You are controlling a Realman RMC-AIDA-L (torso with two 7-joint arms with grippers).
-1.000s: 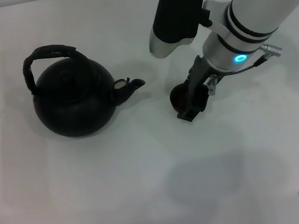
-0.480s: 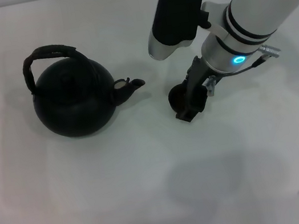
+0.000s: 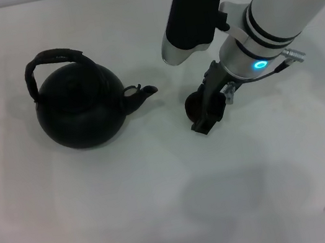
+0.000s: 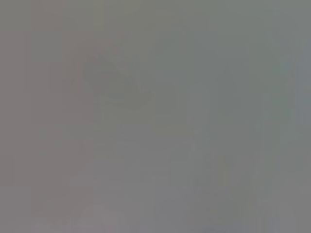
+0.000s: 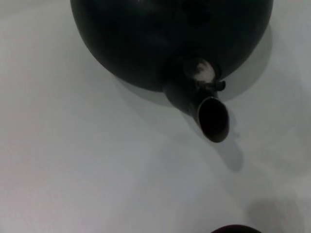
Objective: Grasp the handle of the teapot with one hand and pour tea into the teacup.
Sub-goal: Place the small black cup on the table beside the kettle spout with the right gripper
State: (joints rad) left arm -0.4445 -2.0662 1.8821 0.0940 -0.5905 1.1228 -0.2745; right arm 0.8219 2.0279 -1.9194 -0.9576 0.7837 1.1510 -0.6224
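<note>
1. Cup (image 3: 194, 104) sits just off the spout (image 3: 145, 92) tip of the pot (image 3: 80, 109), on the spout side.
2. Right gripper (image 3: 205, 111) is down at the cup; can't tell for sure whether it's open or closed on its rim.
3. Step, my read: cup placement. Handle (image 3: 50, 58) is untouched.
4. Next: grip the handle at its arch top.
5. Pot: round, matte black, stubby spout with pale spot (image 5: 200, 71); handle looks wrapped and rough.
6. Left gripper is not visible.
</note>
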